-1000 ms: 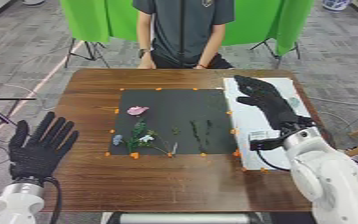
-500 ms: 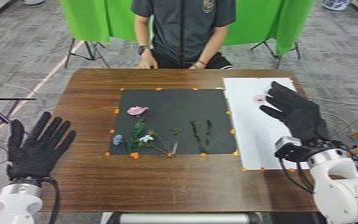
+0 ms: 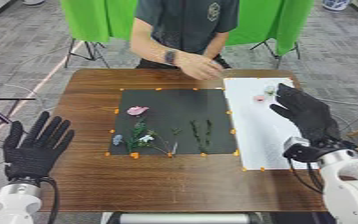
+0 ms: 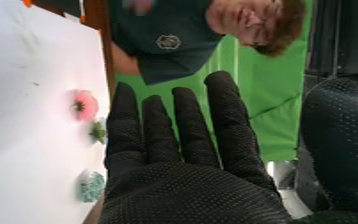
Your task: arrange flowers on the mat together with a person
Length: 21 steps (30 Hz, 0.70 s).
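1. On the dark mat, a pink flower lies at ten o'clock; a blue flower sits at eight.
2. A white flower lies toward seven o'clock among green leaves, and two thin green stems stand side by side in the mat's layout, toward four.
3. At the mat's three o'clock is a white sheet. Near its twelve o'clock end lie a pale pink flower and, just beside it, a green bloom; the right wrist view adds a teal flower on the sheet.
4. The right hand is by the sheet's two o'clock side, its fingers straight and its thumb apart, grasping nothing (a relaxed, released hand).
5. The left hand is at the mat's eight o'clock, well apart from it, fingers straight and spread, also empty.
6. Past the mat's far edge, toward twelve o'clock, a person's hand reaches over the brown table; I cannot tell whether it holds anything.
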Motion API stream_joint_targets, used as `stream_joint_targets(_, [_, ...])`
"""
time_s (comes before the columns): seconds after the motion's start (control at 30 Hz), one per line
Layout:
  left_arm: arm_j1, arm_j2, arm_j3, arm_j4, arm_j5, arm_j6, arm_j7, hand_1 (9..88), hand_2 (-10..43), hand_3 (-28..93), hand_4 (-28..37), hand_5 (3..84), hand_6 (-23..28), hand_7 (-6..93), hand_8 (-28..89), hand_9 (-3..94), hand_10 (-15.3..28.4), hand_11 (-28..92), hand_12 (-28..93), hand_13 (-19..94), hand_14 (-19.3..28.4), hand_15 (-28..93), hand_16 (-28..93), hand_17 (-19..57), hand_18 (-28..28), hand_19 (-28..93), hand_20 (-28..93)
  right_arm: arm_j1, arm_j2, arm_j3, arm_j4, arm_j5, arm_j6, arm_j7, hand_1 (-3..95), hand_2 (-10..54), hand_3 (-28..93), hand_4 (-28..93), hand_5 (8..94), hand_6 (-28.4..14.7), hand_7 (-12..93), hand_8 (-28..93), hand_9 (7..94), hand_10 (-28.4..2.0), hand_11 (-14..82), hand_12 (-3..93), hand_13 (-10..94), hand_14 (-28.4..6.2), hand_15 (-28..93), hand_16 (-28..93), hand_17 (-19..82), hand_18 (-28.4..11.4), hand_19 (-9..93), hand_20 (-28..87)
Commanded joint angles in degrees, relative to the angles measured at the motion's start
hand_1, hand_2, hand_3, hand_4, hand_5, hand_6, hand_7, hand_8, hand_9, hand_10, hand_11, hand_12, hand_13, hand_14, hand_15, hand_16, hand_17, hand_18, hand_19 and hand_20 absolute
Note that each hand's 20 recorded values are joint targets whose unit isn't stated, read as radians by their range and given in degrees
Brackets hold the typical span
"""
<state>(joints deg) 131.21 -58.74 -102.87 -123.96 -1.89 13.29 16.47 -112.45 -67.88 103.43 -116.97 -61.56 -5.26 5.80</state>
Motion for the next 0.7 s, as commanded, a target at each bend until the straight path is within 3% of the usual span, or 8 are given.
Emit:
stream_joint_targets(0.03, [0.4,-0.81,0.51,0.31,0.49,0.0,-0.59,23.9,14.2,67,-28.3,40.9,7.8,8.7,-10,39.3,16.1,18,7,30,15.0,23,-7,-4.8,13.1,28,11,2.6,0.7,-1.4,0.6,-3.8,2.8,0.1,16.8,6.8,79,-25,42.1,-3.5,11,-10,34.0,-12.2,2.4,10.0,24,-9.1,3,14,13,-10.2,27,9])
stream_joint_targets(0.7, [0.4,-0.92,0.58,0.29,0.47,-0.02,-0.49,24.3,14.0,68,-28.3,41.0,7.8,8.6,-10,38.4,15.3,18,7,30,14.2,22,-7,-5.0,13.2,29,11,2.9,0.3,-2.3,0.1,-6.5,2.3,1.8,18.2,5.4,79,-25,43.7,-3.3,13,-10,34.3,-12.1,2.7,10.1,24,-9.4,4,13,13,-10.3,27,9])
